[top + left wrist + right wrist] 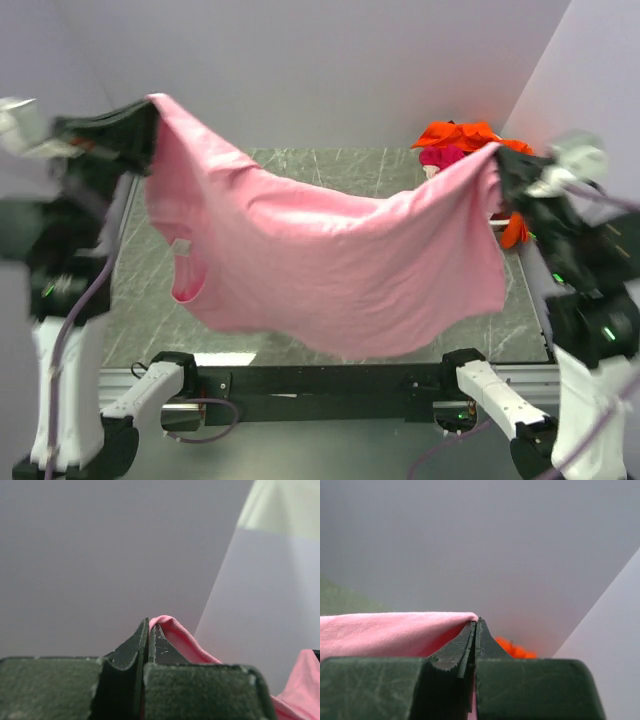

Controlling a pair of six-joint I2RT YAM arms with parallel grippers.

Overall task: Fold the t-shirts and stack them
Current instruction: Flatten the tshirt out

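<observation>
The light pink t-shirt [330,255] hangs spread in the air above the table, sagging in the middle, collar at lower left. My left gripper [150,125] is shut on its upper left corner, high at the left. My right gripper [497,165] is shut on its right corner. In the left wrist view the shut gripper [149,626] pinches pink cloth [175,632]. In the right wrist view the shut gripper [475,624] pinches pink cloth [390,630]. The orange shirt [465,135] and the magenta shirt [442,156] lie heaped at the back right; orange also shows in the right wrist view [515,650].
The grey marbled table [330,165] lies under the hanging shirt. White walls close in the back and right. The arm bases [160,385] stand at the near edge.
</observation>
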